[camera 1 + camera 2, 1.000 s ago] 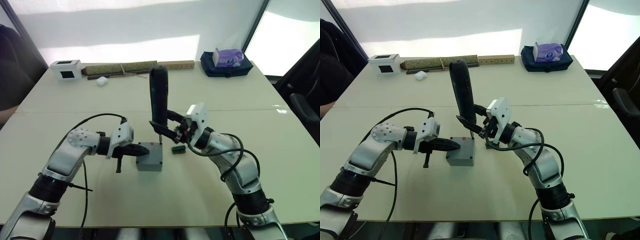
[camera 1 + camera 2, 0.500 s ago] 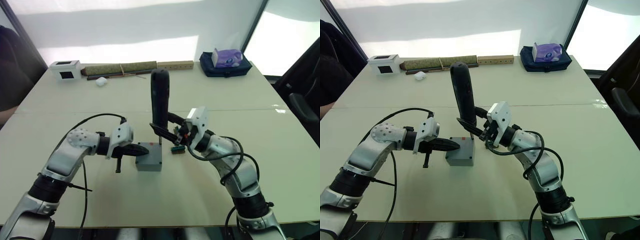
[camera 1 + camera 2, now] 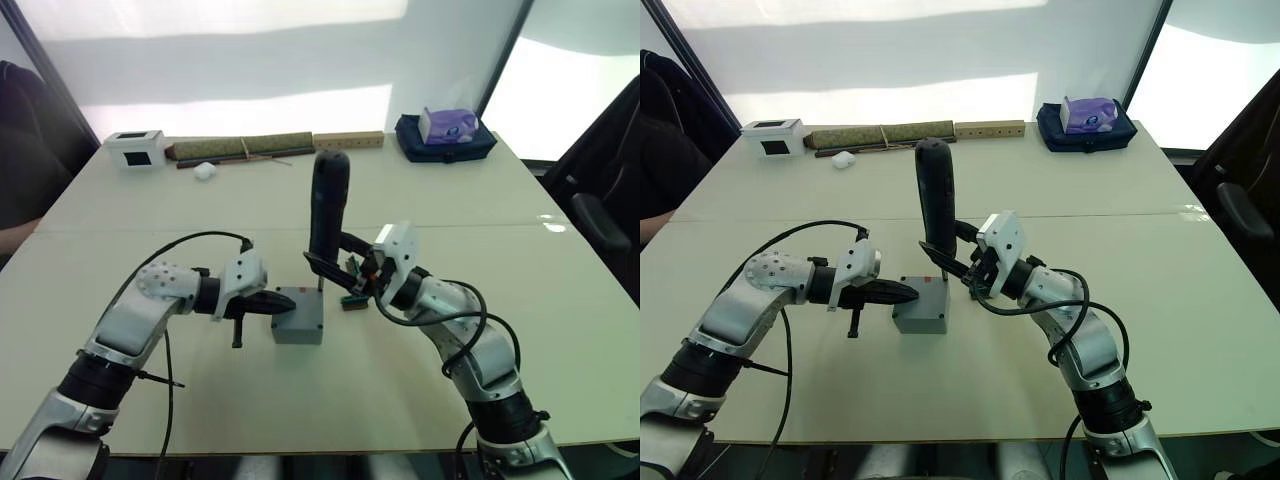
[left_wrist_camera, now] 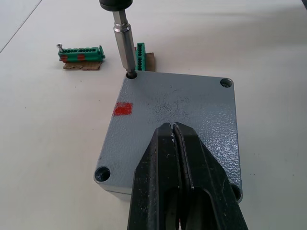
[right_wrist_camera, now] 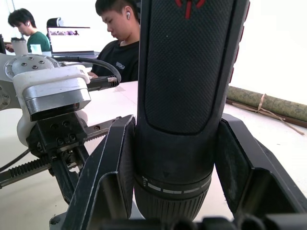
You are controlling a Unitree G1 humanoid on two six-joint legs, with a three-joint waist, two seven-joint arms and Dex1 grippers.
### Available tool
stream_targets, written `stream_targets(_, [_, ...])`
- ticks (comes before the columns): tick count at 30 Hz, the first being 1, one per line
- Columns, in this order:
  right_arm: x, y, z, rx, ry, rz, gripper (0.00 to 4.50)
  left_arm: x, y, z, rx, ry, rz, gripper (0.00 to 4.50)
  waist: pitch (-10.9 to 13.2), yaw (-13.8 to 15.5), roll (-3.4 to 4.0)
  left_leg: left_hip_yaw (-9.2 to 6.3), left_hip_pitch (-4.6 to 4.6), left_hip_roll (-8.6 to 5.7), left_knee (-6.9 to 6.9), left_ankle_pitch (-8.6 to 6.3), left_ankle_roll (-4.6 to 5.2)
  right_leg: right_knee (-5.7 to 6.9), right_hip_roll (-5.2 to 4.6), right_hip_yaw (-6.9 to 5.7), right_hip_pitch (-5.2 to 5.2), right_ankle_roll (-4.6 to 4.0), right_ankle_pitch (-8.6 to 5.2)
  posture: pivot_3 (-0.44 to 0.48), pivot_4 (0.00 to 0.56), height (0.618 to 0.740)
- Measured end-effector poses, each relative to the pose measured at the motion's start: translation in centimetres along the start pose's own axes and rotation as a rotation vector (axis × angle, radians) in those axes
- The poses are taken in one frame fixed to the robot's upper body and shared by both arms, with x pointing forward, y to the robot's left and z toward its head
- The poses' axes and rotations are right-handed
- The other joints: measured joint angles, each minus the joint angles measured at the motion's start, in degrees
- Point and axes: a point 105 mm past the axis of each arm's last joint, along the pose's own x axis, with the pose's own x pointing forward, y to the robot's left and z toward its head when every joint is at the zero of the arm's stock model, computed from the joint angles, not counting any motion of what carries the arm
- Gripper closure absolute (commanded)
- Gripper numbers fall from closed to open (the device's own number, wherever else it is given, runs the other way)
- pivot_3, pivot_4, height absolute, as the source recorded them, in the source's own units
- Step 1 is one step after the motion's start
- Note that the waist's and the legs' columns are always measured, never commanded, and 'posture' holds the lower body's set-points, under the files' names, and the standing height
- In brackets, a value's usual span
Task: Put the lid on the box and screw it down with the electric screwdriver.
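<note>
Lid (image 4: 178, 120) sits on the box (image 3: 298, 331) mid-table, with the left gripper (image 4: 173, 143) pinched shut and pressing on top. Right gripper (image 3: 330, 268) clamps the screwdriver (image 3: 327, 205) upright, bit in the lid's far corner screw hole; green connectors (image 4: 81, 52) lie just beyond.

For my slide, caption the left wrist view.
Shut left gripper steadies the lid while the electric screwdriver engages a corner screw hole.

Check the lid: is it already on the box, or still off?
On. The lid sits flush over the box, the electric screwdriver bit in a corner hole, the shut left gripper pressing on top.
</note>
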Motion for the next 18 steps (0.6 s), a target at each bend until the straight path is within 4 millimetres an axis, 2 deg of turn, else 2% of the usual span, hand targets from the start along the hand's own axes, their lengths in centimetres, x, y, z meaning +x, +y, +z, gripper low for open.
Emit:
stream_targets(6, [0.49, 0.11, -0.43, -0.011, 0.056, 0.013, 2.74, 0.07, -0.1, -0.26, 0.0, 0.008, 0.001, 4.5, -0.42, -0.02, 0.04, -0.01, 0.12, 0.01, -0.02, 0.0, 0.0, -0.01, 0.0, 0.02, 0.12, -0.02, -0.01, 0.0, 0.15, 0.74])
stream_targets(10, [0.62, 0.0, -0.69, -0.008, 0.08, 0.003, 2.74, 0.28, -0.23, -0.44, -0.002, 0.015, -0.002, 4.5, -0.46, 0.1, -0.03, -0.02, 0.86, 0.02, -0.26, -0.04, 0.04, -0.28, -0.09, 0.01, 0.83, -0.4, -0.26, 0.0, 0.15, 0.74])
stream_targets(18, [0.67, -0.21, -0.71, 0.014, 0.085, -0.011, 2.74, 0.32, -0.26, -0.44, -0.002, 0.014, -0.004, 4.5, -0.53, 0.17, -0.1, -0.04, 0.85, 0.02, -0.48, -0.04, 0.04, -0.38, -0.23, 0.01, 0.79, -0.49, -0.31, 0.0, 0.15, 0.74])
